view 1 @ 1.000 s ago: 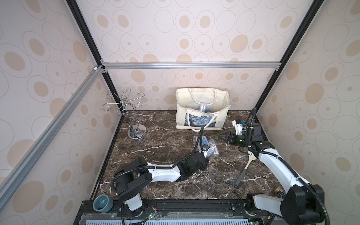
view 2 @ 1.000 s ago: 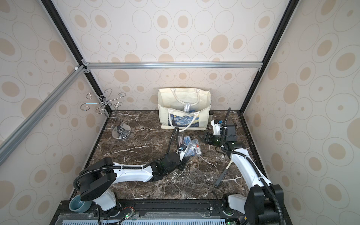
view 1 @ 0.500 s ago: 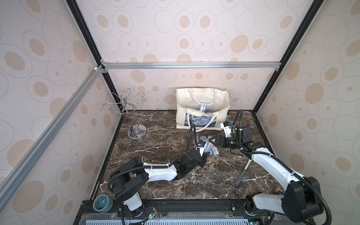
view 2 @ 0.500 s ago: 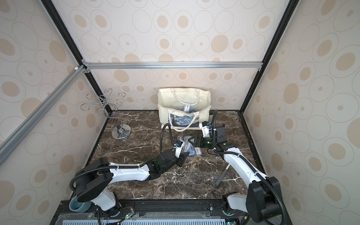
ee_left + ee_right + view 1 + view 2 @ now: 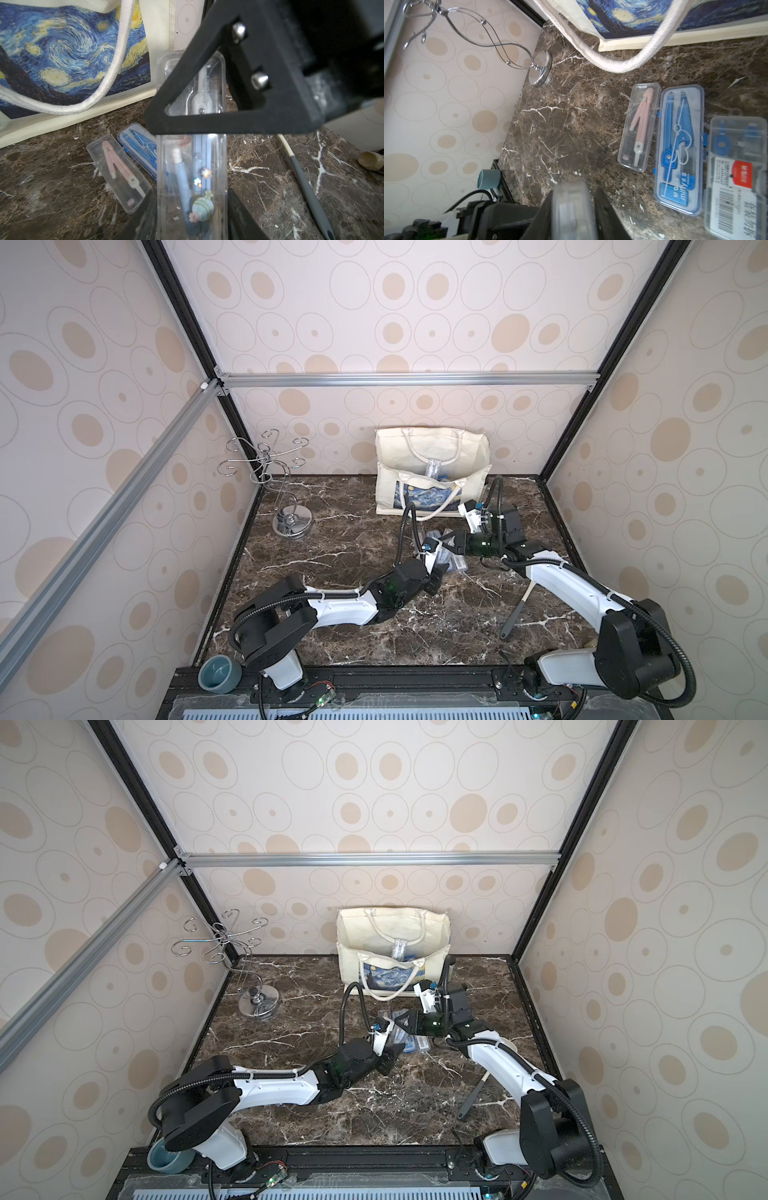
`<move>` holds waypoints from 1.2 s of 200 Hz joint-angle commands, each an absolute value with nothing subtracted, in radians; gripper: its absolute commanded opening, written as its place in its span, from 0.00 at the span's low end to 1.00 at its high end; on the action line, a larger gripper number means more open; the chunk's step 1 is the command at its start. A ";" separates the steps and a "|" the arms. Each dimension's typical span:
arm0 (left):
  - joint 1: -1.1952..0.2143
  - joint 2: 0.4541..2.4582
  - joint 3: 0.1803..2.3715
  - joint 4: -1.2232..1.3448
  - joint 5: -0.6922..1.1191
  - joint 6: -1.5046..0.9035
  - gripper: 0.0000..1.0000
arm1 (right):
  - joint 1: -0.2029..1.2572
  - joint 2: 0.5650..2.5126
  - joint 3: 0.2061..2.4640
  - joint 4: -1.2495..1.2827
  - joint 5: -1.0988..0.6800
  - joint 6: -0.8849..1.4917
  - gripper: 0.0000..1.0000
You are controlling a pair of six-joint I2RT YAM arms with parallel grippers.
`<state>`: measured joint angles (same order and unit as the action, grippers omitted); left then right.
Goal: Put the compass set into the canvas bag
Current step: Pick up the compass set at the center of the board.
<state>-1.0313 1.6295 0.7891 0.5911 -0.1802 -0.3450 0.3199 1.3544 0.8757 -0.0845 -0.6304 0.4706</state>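
Observation:
A clear compass set (image 5: 191, 166) with a blue compass and stickers inside hangs just above the marble between both arms, also in a top view (image 5: 442, 558). My left gripper (image 5: 191, 209) is shut on its near end, seen in both top views (image 5: 436, 572) (image 5: 390, 1052). My right gripper (image 5: 572, 199) is shut across the far end of the compass set (image 5: 571, 203), one black finger (image 5: 207, 83) lying over the lid. The canvas bag (image 5: 432, 456) (image 5: 390, 932) stands open against the back wall just beyond, its rope handle (image 5: 116, 62) drooping forward.
Three more cases lie on the marble below the bag: a pink compass (image 5: 639, 126), a blue case (image 5: 679, 149) and a labelled clear one (image 5: 735, 176). A chrome hook stand (image 5: 286, 489) stands back left. A grey-handled tool (image 5: 515, 610) lies right, a teal cup (image 5: 219, 672) front left.
The right arm swung left to the held case and its jaws closed on the far end. The left arm carried the case slightly toward the bag, still gripping it.

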 commanded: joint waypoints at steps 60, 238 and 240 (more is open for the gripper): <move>-1.017 1.617 0.783 0.646 -0.173 -0.364 0.47 | 0.328 1.364 0.907 -0.061 -0.641 0.481 0.22; -1.005 1.432 0.568 0.809 -0.283 -0.311 1.00 | 0.328 1.466 1.269 -0.164 -0.569 0.447 0.18; -1.006 1.430 0.566 0.809 -0.283 -0.311 1.00 | 0.328 1.470 1.282 -0.169 -0.565 0.445 0.18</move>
<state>-1.0142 1.4559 0.5674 0.7742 -0.2478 -0.3386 0.3218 1.4441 1.1618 -0.1394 -0.5964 0.4728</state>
